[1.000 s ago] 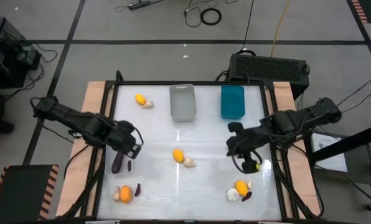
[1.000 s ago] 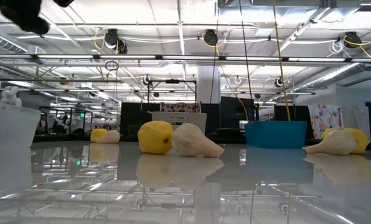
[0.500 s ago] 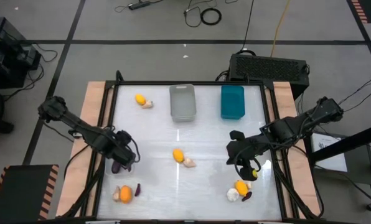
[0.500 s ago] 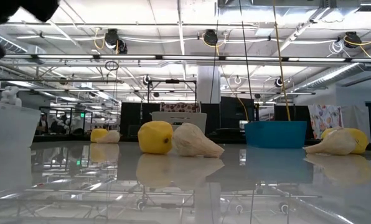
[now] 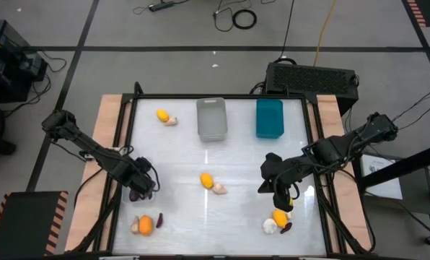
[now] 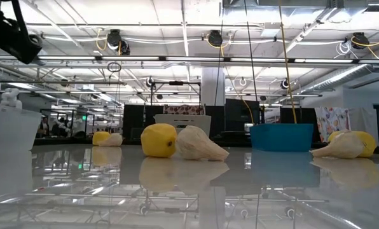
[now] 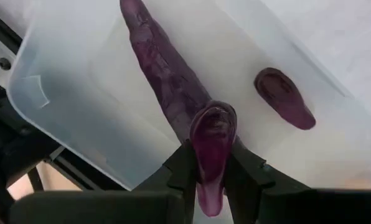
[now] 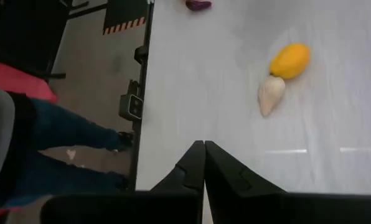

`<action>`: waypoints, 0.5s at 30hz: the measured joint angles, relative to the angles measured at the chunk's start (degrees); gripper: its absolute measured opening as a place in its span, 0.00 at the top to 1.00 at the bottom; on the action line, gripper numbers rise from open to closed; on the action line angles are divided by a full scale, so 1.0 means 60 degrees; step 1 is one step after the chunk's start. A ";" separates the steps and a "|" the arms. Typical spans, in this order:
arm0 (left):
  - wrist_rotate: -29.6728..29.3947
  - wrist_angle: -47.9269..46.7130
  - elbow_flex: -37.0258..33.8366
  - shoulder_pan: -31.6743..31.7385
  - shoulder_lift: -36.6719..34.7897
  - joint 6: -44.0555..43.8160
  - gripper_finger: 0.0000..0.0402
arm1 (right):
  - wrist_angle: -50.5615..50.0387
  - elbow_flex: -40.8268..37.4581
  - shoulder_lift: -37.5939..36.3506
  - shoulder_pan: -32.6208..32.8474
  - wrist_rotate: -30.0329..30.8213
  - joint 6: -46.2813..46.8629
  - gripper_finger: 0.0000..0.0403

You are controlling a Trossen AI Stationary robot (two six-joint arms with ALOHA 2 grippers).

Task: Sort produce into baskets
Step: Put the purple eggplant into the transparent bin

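Now lower | left tool (image 7: 211,180) clamps eggplant (image 7: 211,146) over clear basket (image 7: 61,81) | right tool (image 8: 203,163) closed, empty, shifted nearer

At the far edge of the table (image 5: 237,209) two bins stand side by side, one (image 5: 211,119) left of the other (image 5: 269,118), with a fruit (image 5: 162,114) and a bulb (image 5: 172,121) touching farther left. Mid-table lie another fruit (image 5: 207,180) and bulb (image 5: 219,188), also touching. A third bin (image 7: 79,93) sits at the left edge, two eggplants (image 7: 164,68) inside it. Near the front left corner lies a fruit (image 5: 145,224) between a bulb and an eggplant (image 5: 159,220); near the front right corner lie a fruit (image 5: 280,217), bulb (image 5: 270,226) and eggplant (image 5: 286,227).
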 joint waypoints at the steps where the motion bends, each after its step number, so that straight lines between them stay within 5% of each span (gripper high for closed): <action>1: 0.0000 0.0038 -0.0026 0.0003 -0.0003 0.0001 0.80 | -0.0007 0.0000 0.0000 0.0000 -0.0001 0.0130 0.99; 15: 0.0019 0.1071 0.0100 0.0473 -0.0007 0.1725 0.35 | -0.0022 0.0000 0.0022 0.0019 0.0008 0.1246 0.99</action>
